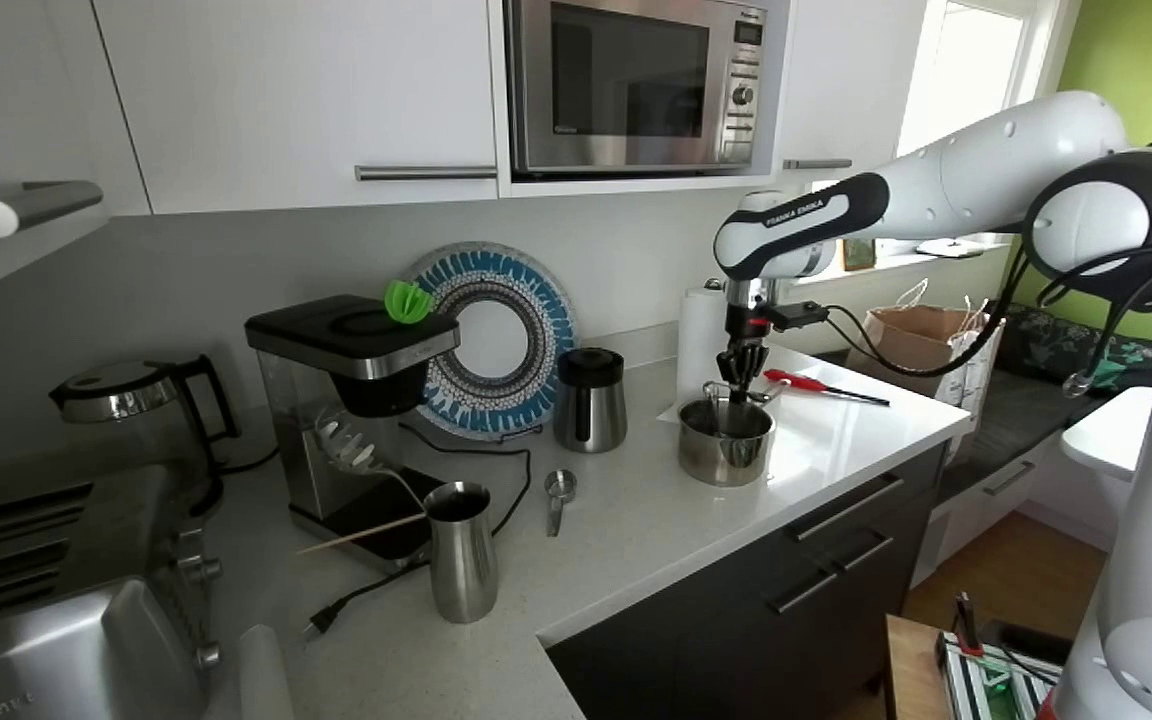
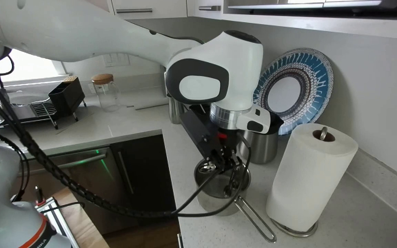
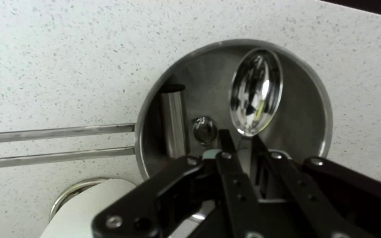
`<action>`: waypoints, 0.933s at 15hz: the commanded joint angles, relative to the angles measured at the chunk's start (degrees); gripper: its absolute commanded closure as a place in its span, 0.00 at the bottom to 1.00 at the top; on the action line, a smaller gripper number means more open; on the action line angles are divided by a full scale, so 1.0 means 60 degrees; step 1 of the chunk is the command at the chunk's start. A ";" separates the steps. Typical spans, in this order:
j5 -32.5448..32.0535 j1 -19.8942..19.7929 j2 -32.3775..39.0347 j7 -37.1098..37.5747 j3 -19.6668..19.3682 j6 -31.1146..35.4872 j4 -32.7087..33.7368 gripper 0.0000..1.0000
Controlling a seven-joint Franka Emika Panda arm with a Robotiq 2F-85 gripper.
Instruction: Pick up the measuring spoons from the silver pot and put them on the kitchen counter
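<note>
The silver pot [image 1: 721, 462] stands on the kitchen counter [image 1: 626, 530]; its shiny rim fills the middle of the wrist view [image 3: 326, 109]. The measuring spoons are in it: a large oval bowl [image 3: 256, 92] leans up near the rim, and a small round bowl [image 3: 205, 130] lies deeper. The oval bowl also shows in one exterior view [image 2: 207, 167]. My gripper [image 3: 240, 138] points down into the pot, its fingers close together with a gap. The oval spoon's handle appears in that gap; whether the fingers press on it is unclear. The handle's lower end is hidden.
A steel tube-like piece [image 3: 174, 122] stands inside the pot. The pot's wire handle [image 2: 255, 218] points toward the paper towel roll [image 2: 310, 179]. A red-handled tool [image 1: 806, 382], a carafe [image 1: 591, 410], a single metal scoop [image 1: 559, 490] and a steel jug [image 1: 463, 560] are on the counter.
</note>
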 commanded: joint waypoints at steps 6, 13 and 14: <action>0.0647 0.0300 -0.1566 -0.0847 0.0026 0.0126 -0.0215 0.96; 0.0413 0.0540 -0.1975 -0.0762 -0.0128 0.0168 -0.0065 0.96; 0.0595 0.0709 -0.2087 -0.0704 0.0025 0.0345 -0.0146 0.96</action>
